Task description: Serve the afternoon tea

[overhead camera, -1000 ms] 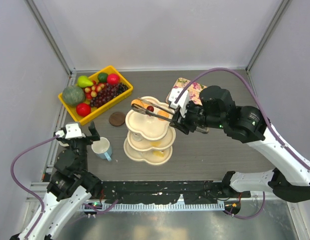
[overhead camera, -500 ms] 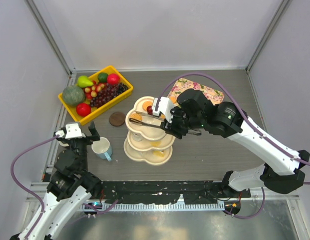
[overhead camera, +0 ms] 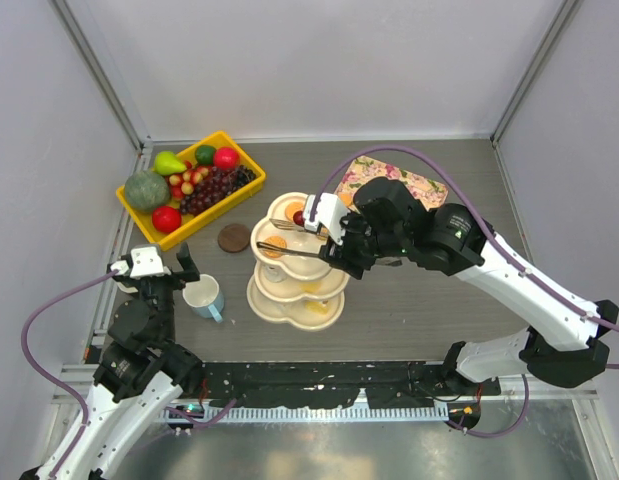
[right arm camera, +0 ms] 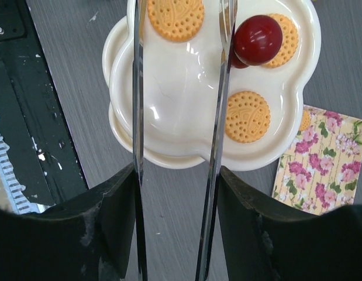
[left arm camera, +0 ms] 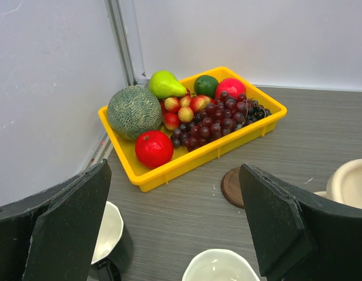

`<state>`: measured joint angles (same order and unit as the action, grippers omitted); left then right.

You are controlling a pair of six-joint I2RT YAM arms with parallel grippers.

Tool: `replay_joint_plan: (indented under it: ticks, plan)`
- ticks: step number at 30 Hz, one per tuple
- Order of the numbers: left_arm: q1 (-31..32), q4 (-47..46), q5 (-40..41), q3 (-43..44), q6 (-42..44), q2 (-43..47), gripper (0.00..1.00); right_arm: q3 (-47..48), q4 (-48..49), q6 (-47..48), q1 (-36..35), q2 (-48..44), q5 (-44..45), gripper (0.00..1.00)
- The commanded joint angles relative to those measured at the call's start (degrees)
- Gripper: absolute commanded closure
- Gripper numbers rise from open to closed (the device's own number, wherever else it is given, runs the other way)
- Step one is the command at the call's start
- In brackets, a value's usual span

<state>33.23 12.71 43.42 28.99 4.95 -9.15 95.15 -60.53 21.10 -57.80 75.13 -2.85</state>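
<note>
The cream three-tier stand (overhead camera: 289, 268) with its red knob (overhead camera: 299, 217) stands mid-table. My right gripper (overhead camera: 335, 246) holds metal tongs (overhead camera: 294, 252), whose open arms reach left over the top tier. In the right wrist view, the tongs (right arm camera: 138, 117) straddle the top tier (right arm camera: 181, 99); an orange biscuit (right arm camera: 175, 17) lies between their arms, and two more (right arm camera: 245, 116) sit by the red knob (right arm camera: 258, 40). My left gripper (overhead camera: 154, 265) is open beside the pale blue mug (overhead camera: 203, 296). The dark mug (left arm camera: 107, 246) and the pale mug's rim (left arm camera: 219, 268) show below its fingers.
A yellow bin of fruit (overhead camera: 147, 215) sits at the back left, also in the left wrist view (left arm camera: 192, 159). A brown coaster (overhead camera: 234, 237) lies between the bin and the stand. A floral tray (overhead camera: 389, 178) lies behind my right arm. Grey walls close three sides.
My right gripper has come down a little with the tongs, still over the stand's top tier. An orange biscuit now lies on that tier. The left arm has not moved.
</note>
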Motion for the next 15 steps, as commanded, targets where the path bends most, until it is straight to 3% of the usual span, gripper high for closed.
replay_joint_plan:
  ticks: [1,6,15]
  plan:
    - [-0.27,-1.55,0.00,0.71,-0.12,0.36,0.01,0.56,5.95,1.04,-0.30,-2.80,-2.32,0.42]
    - [-0.27,-1.46,0.17,0.71,-0.12,0.45,0.01,-0.41,12.52,1.40,-0.38,-6.13,-4.71,0.43]
    - [-0.36,-1.55,0.09,0.63,-0.12,0.71,0.01,-4.01,24.75,-3.96,2.25,-10.97,16.19,0.45]
